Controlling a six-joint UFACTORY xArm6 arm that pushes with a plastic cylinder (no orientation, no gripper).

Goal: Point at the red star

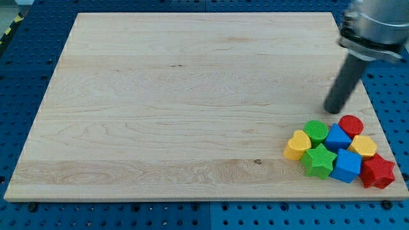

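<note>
While my tip (333, 110) rests on the wooden board (160, 102) just above the block cluster, nearest the red cylinder (351, 124) and green cylinder (315, 130), the red star (377, 172) sits at the cluster's bottom-right end, beside the blue cube (347, 166); no jaws here, just a rod.

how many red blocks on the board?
2. A red round block at the cluster's top, just right of and below my tip; the red star at the cluster's bottom right. None look hidden.
</note>
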